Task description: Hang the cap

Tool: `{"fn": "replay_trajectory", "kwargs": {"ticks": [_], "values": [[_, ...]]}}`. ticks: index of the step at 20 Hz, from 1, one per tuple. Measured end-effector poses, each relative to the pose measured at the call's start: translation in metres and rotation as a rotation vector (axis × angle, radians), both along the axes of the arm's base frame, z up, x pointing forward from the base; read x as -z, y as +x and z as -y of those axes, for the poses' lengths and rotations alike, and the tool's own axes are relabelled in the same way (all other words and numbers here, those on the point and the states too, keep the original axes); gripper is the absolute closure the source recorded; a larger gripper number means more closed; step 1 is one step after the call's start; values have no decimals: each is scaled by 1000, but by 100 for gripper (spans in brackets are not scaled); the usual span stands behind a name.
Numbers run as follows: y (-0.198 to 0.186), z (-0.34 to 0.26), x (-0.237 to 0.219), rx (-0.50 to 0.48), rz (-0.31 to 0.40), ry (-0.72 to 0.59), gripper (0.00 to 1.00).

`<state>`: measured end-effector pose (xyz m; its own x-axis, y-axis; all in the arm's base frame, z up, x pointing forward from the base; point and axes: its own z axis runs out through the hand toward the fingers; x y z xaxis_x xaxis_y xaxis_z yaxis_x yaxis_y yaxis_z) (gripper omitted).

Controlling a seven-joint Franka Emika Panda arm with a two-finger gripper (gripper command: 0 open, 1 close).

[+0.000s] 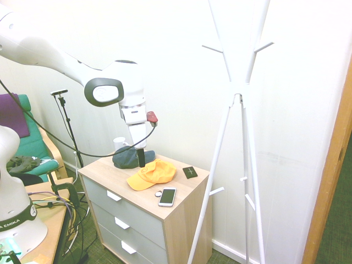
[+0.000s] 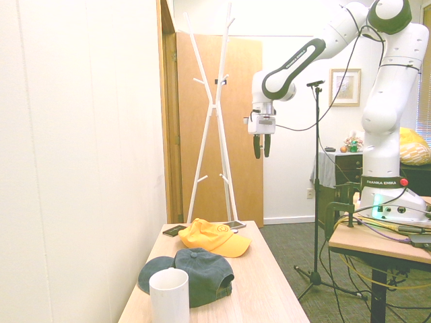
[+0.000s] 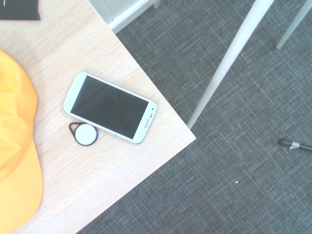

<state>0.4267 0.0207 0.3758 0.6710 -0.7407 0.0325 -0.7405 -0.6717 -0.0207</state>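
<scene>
Cap, first exterior view: lying on the chest of drawers, brim toward the drawer fronts, beside the dark navy cap and near the phone. Above, the hand, pointing down, seen nearly edge-on. Beyond the chest, the white coat stand, with short pegs as likely hanging spots. Possible trouble there: a slip off a short, smooth peg through a shallow placement, or a nudged stand from an approach too close to the poles.

In the second exterior view, hand wide and empty, well above the chest top. Likely risk in descent: a pinch of slack cloth only, from closing off-centre on the soft crown, then a drop on the way across. Perhaps also a snag on the navy cap, given such close neighbours. As for looks: yellow-orange fabric, rounded crown slightly slumped, curved brim, small round dark logo on the front.

In the wrist view, only part of crown and brim at the picture's edge, with phone and round tag in plainer sight. Possible miss, or a knock to the phone, from going straight down without shifting toward the cap first. Matte cloth, smooth brim, gentle creases.
</scene>
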Motion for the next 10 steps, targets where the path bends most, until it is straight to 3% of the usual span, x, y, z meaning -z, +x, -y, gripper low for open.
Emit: {"fn": "replay_trajectory", "kwargs": {"ticks": [5, 10], "values": [[0, -8, 1, -15, -2, -4, 0], [3, -80, 16, -98, -4, -36, 0]]}}
